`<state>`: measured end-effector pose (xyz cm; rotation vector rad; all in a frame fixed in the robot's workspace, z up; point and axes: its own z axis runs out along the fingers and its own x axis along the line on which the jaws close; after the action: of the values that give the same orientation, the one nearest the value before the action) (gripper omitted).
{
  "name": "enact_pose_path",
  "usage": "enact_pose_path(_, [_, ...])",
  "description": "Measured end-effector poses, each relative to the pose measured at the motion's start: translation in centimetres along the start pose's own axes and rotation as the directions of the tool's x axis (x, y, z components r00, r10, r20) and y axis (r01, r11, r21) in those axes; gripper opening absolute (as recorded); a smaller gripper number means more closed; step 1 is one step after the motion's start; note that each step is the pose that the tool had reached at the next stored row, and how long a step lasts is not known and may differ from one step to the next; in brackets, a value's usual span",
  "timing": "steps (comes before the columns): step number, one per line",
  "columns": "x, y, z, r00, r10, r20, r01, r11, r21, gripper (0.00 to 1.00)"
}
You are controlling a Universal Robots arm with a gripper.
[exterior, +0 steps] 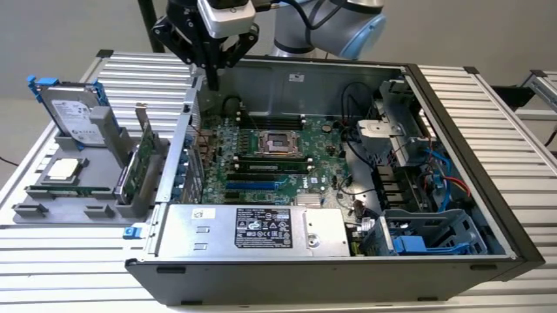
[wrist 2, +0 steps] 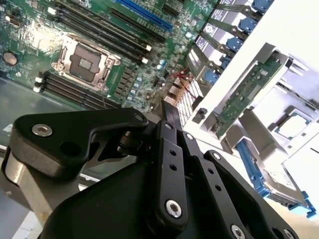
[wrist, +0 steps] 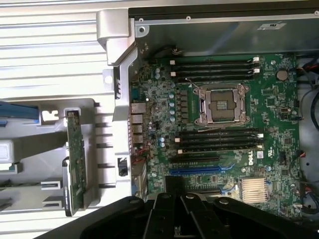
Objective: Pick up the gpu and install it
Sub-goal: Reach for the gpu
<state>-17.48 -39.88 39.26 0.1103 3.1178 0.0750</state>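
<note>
The gpu [exterior: 143,163] stands on edge in a slot of the grey holder [exterior: 52,212], at the exterior view's left of the open computer case [exterior: 487,215]. Its green board shows in both wrist views [wrist 2: 244,94] [wrist: 75,159]. My gripper [exterior: 213,77] hangs above the case's far corner at the exterior view's left, over the edge of the motherboard [exterior: 261,163]. It is apart from the gpu. Its black fingers meet at the tips in both wrist views [wrist 2: 168,105] [wrist: 173,180], shut on nothing. A blue expansion slot [wrist: 194,171] lies free on the motherboard.
The holder also carries a silver hard drive in a blue frame [exterior: 74,117], a processor [exterior: 62,169] and a memory stick [exterior: 65,191]. Inside the case are the power supply [exterior: 252,228], a drive cage [exterior: 426,235] and cables [exterior: 435,176]. The ribbed table [exterior: 70,261] surrounds everything.
</note>
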Motion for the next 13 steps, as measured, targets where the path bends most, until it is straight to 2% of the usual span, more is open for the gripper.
enact_pose_path(13, [2.11,-0.15,-0.04,1.0,0.0,0.0008,0.0,1.0,-0.0001,0.0])
